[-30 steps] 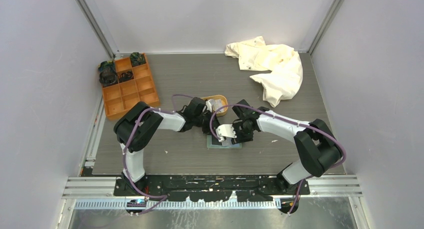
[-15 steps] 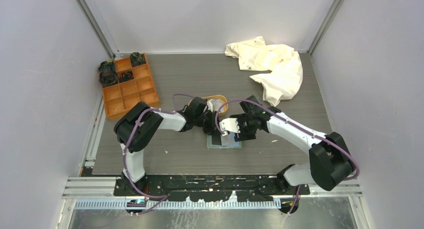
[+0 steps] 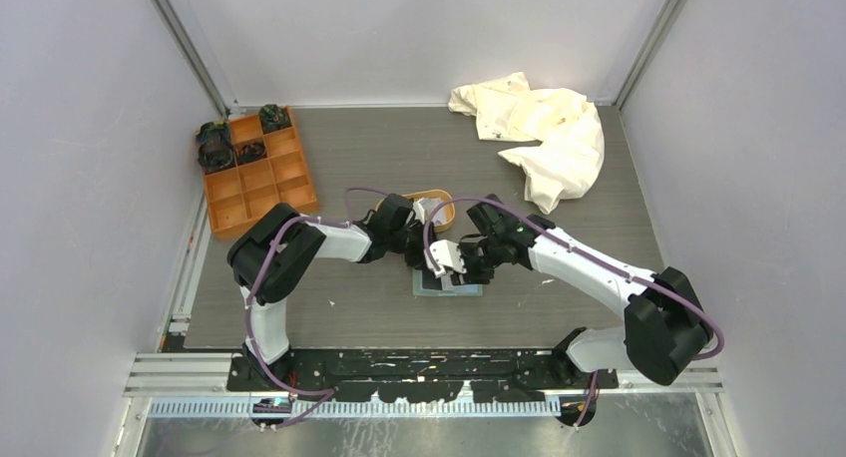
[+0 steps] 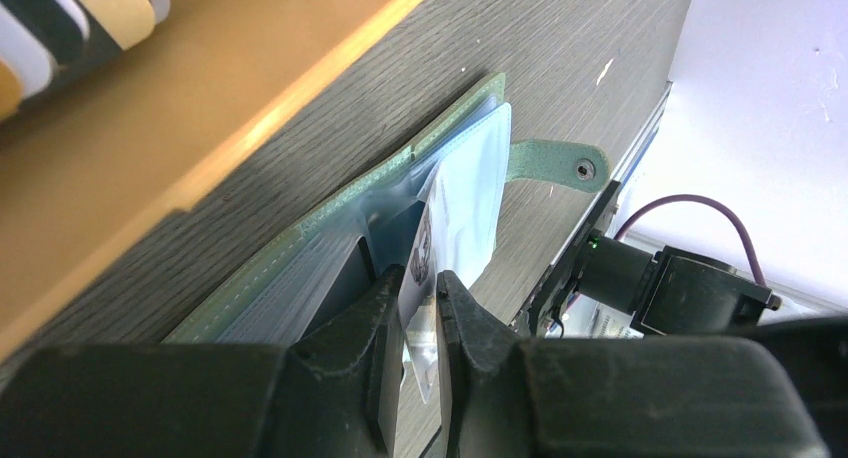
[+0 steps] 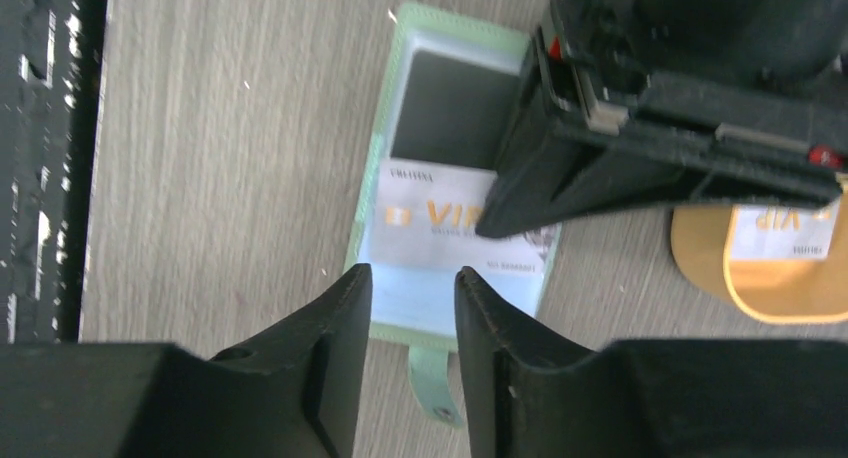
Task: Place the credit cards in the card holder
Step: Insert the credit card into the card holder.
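The sage-green card holder [image 3: 449, 286] lies open on the table, its snap tab [image 5: 435, 388] pointing to the right. A white credit card [image 5: 425, 218] marked VIP lies across its clear sleeves. My left gripper [image 4: 420, 278] comes in from the tray side and is shut on that card's edge [image 4: 425, 248] and a clear sleeve [image 4: 475, 193]. My right gripper [image 5: 410, 298] hovers over the holder's near edge, open, nothing between its fingers. More cards [image 4: 40, 38] lie in the tan tray [image 5: 700, 268], one of them marked VIP [image 5: 780, 228].
An orange compartment box [image 3: 257, 173] with dark items stands at the back left. A crumpled white cloth [image 3: 544, 128] lies at the back right. The tan tray [image 3: 443, 204] sits just behind the holder, close to both grippers.
The right gripper has shifted slightly left over the holder, spreading wider and then narrowing again, and its elbow swung right. The left gripper has stayed in place.
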Robot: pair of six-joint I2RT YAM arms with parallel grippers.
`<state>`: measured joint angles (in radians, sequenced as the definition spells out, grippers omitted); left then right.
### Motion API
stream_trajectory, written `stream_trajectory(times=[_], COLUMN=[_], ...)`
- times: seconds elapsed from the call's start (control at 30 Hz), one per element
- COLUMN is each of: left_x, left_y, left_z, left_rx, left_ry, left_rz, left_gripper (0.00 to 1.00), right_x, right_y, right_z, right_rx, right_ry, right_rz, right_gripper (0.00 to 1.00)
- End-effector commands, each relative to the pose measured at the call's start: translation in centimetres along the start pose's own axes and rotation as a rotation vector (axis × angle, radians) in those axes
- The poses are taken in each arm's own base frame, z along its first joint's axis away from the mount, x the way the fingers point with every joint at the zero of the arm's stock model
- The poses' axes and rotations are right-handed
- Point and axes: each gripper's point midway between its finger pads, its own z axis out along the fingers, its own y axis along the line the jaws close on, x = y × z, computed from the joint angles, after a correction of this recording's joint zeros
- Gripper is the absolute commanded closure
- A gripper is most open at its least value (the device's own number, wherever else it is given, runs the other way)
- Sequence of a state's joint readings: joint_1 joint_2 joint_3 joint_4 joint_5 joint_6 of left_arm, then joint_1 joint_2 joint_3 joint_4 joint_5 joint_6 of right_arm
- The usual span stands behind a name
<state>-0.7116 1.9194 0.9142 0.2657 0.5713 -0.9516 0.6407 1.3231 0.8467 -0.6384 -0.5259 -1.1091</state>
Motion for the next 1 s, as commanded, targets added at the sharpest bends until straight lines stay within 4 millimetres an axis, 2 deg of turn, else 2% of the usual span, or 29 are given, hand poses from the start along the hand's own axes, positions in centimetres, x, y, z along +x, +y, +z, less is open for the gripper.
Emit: stream_trajectory(times=[0.0, 0.13, 0.33, 0.8, 0.97], left_x=[0.9, 0.9, 0.9, 0.8, 0.8], left_y=[2.3, 2.4, 2.3, 2.3, 2.3], left_z=[-0.3, -0.3, -0.2, -0.1, -0.1], left_rx=[-0.092, -0.092, -0.086, -0.086, -0.087], left_ry=[0.019, 0.019, 0.020, 0.018, 0.015], left_rz=[0.001, -0.001, -0.003, -0.006, -0.006], left_gripper=[0.80, 0.79, 0.80, 0.79, 0.79], right_x=[-3.8, -4.0, -3.5, -3.8, -2.8], right_y=[-1.2, -2.2, -3.1, -3.8, -4.1], right_z=[0.9, 2.4, 4.3, 6.2, 6.6], right_rx=[0.039, 0.089, 0.137, 0.187, 0.206], right_ry=[-0.075, -0.024, 0.058, 0.105, 0.157], right_rz=[-0.045, -0.051, -0.075, -0.066, -0.066], right_gripper=[0.63, 0.77, 0.85, 0.87, 0.87])
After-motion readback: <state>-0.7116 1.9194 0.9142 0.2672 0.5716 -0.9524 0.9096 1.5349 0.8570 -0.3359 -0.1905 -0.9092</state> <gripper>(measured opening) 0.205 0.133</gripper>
